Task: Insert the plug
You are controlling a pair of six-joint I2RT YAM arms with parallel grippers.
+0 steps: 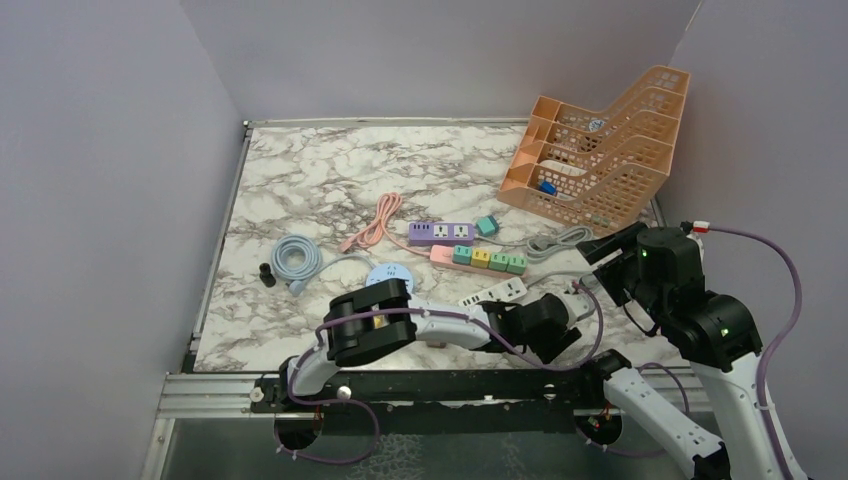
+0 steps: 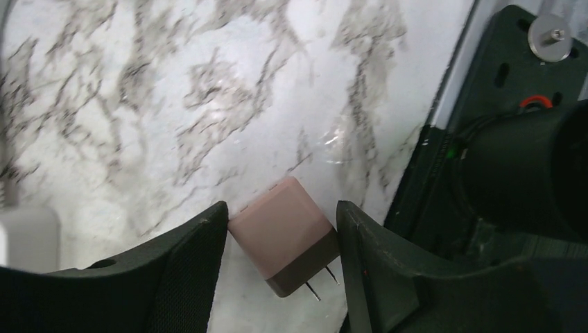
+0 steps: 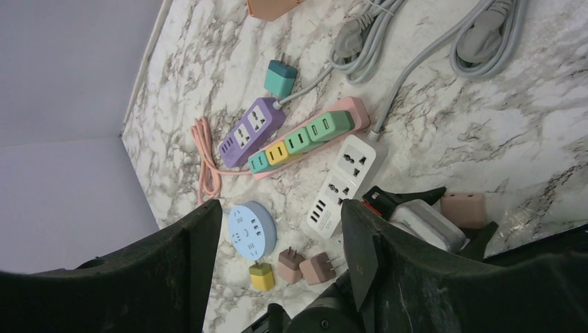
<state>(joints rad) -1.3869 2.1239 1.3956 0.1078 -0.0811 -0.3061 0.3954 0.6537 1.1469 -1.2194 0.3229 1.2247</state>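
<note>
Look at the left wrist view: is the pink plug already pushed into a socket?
No, the plug shows its two metal prongs bare over the marble table, with no socket around them.

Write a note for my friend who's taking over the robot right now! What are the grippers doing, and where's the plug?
Left gripper: part open around the pink plug at the table's near edge, prongs pointing back toward the wrist.
Right gripper: open, empty, held above the table.
Done: plug between the fingers.
Left to do: grip it, carry it to a strip (the white strip looks nearest), line up the prongs and push it in.
</note>
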